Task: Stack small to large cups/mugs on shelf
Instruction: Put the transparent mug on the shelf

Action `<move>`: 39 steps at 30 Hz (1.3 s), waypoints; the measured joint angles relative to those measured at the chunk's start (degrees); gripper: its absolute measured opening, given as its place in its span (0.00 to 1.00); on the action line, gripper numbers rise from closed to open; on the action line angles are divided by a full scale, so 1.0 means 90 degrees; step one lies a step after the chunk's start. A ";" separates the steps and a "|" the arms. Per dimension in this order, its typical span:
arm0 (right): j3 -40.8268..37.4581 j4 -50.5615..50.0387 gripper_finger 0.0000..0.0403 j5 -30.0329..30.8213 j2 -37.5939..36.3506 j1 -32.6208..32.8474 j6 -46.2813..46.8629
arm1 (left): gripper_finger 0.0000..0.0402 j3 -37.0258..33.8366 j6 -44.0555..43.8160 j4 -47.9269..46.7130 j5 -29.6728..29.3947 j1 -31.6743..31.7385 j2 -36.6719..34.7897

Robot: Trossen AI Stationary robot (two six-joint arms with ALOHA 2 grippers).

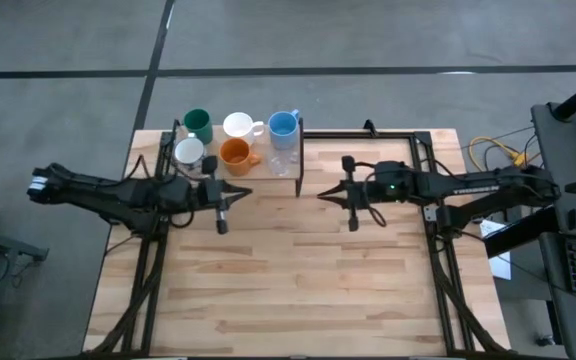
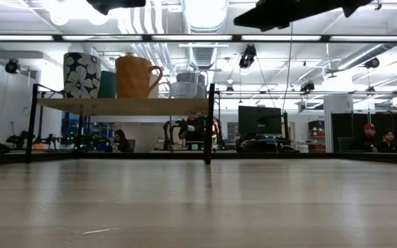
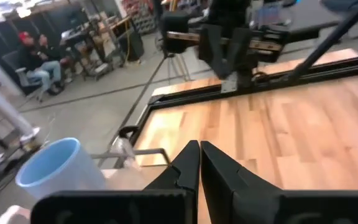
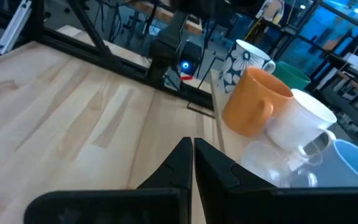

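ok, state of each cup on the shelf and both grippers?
Green cup: upright, unstacked.
White mug: upright, unstacked.
Light blue cup: upright, unstacked.
Floral cup: upright, unstacked.
Orange mug: upright, unstacked.
Clear cup: upright, unstacked.
Left gripper: fingers shut, empty.
Right gripper: fingers shut, empty.

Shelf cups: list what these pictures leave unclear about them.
- Clear cup: high view, see-through, outline barely shows; right wrist view, blurred.
- Green cup: low view, mostly hidden behind the flowered cup.
- Blue cup: left wrist view, bottom cut off by the pincer mount.
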 joint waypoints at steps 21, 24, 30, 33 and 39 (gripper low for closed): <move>-0.1046 0.0405 0.02 -0.0170 -0.0642 -0.0002 -0.0012 | 0.00 0.3624 0.0703 -0.3666 0.0058 0.2013 0.2824; -0.1107 0.0399 0.02 -0.0168 -0.0656 -0.0002 0.0000 | 0.00 0.3884 0.0829 -0.3679 0.0062 0.2222 0.3105; -0.1228 0.0399 0.02 -0.0168 -0.0690 -0.0002 -0.0044 | 0.00 0.4141 0.0811 -0.4020 0.0066 0.2603 0.3528; -0.1299 0.0406 0.02 -0.0167 -0.0710 -0.0002 -0.0044 | 0.00 0.4142 0.0799 -0.4018 0.0066 0.2734 0.3692; -0.1388 0.0429 0.02 -0.0165 -0.0714 -0.0029 -0.0044 | 0.00 0.4142 0.0660 -0.4196 0.0053 0.2876 0.3798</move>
